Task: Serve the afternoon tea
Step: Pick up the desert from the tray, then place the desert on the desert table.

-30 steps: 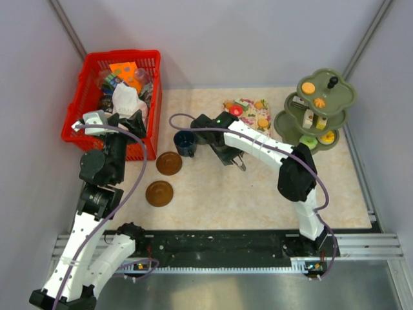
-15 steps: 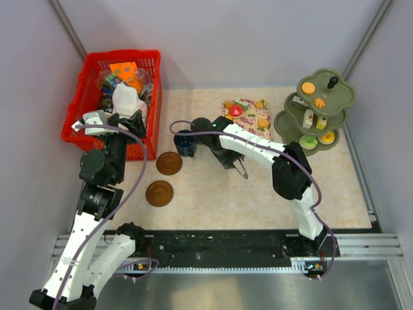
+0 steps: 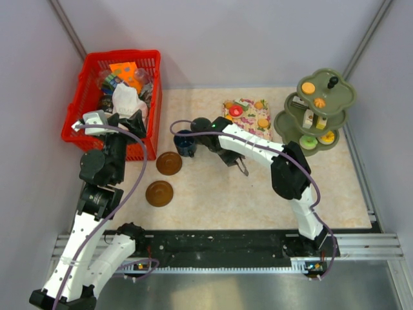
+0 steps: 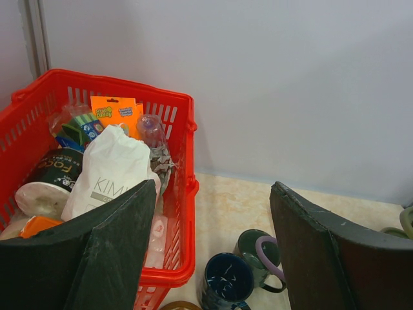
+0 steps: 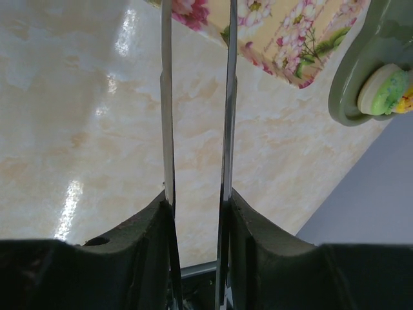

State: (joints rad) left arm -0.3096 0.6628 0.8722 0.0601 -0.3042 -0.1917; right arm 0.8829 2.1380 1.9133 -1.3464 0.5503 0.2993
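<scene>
My right gripper (image 3: 230, 156) is shut on thin metal tongs (image 5: 227, 123), whose two blades stand slightly apart above the bare tabletop; nothing sits between the blades. A navy mug (image 3: 185, 143) and a dark-green mug (image 4: 257, 248) stand side by side just left of that gripper. Two brown saucers (image 3: 169, 163) (image 3: 159, 193) lie in front of the mugs. Toy pastries rest on a floral tray (image 3: 248, 115) and on the olive three-tier stand (image 3: 319, 110). My left gripper (image 3: 116, 123) hangs open and empty over the basket's near right corner.
The red basket (image 3: 81, 97) full of mixed clutter stands at the back left. Walls close in the table at left, back and right. A green doughnut (image 5: 387, 87) lies on the stand's lowest tier, near the tray's corner (image 5: 284, 39).
The right arm's elbow has swung a little to the left and the jaws have squeezed the tongs narrower. The left arm has not moved.
</scene>
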